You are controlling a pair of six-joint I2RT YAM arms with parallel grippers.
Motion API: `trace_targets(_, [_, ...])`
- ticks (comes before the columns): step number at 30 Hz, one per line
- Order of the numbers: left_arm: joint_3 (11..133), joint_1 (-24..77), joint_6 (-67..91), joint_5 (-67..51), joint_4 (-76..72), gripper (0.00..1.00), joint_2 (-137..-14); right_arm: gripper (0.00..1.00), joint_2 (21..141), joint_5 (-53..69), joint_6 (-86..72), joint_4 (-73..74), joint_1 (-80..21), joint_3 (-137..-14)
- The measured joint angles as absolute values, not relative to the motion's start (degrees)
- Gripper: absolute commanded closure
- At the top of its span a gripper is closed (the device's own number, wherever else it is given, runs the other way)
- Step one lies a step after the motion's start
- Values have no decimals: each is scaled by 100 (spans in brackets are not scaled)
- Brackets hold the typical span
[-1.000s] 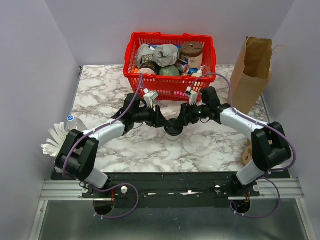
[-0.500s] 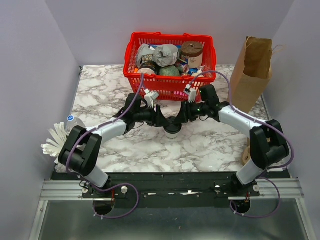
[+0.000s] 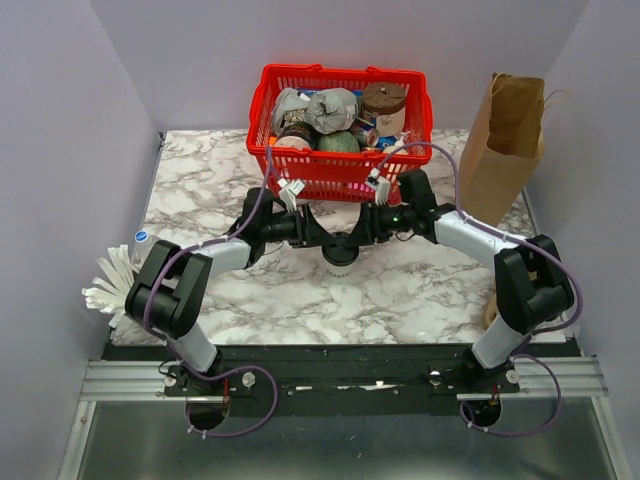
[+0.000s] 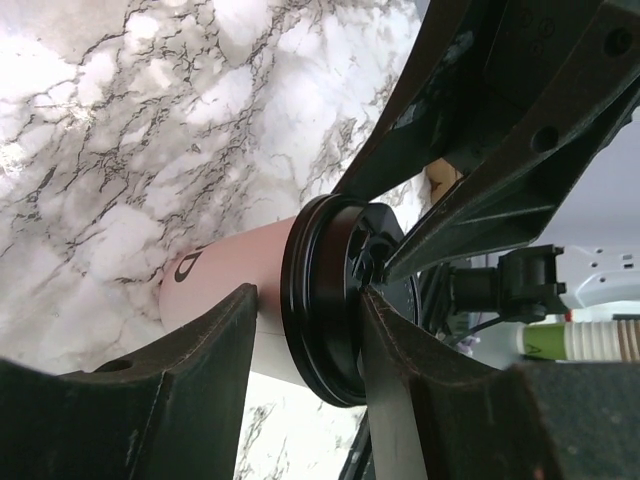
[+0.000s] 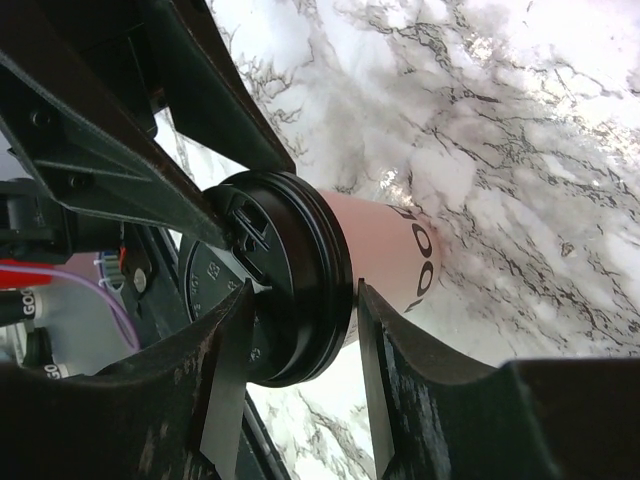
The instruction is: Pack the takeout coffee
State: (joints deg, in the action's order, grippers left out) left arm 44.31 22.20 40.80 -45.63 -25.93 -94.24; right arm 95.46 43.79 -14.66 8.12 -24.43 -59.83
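— Where is the takeout coffee (image 3: 340,262) sitting right now?

— Around the middle of the bench (image 3: 430,285), just on the near-edge side of the red basket (image 3: 340,186). It is well apart from the paper bag (image 3: 505,140) standing at the far right corner. Both arms are reaching in on it from opposite sides.

— And the claws?

— The left claw (image 4: 310,295) is standing about half open, its fingers (image 4: 200,380) pinching the black lid (image 4: 318,250) between them. The right claw (image 5: 300,295) is doing the same from the other side, half open and clamping that lid.

— Is the cup resting on the bench?

— Yes, it is still standing there. From above the claws are covering just the back of its lid, and only a bit of cream wall is showing.
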Motion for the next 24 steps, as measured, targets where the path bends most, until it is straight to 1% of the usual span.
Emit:
trace_targets(4, [4335,2141,4407,-4709,-3083,47,-9612,48,9623,4515,-1549,652,-2432,-5983])
trace_targets(11, [4171,2058,4963,-4871,-4045,47,-9950,43,9909,5105,-1721,47,-2314,-5896])
trace_targets(24, [3997,2060,5408,-4906,-4912,46,-10224,41,10092,5732,-2281,-1087,-2198,-5393])
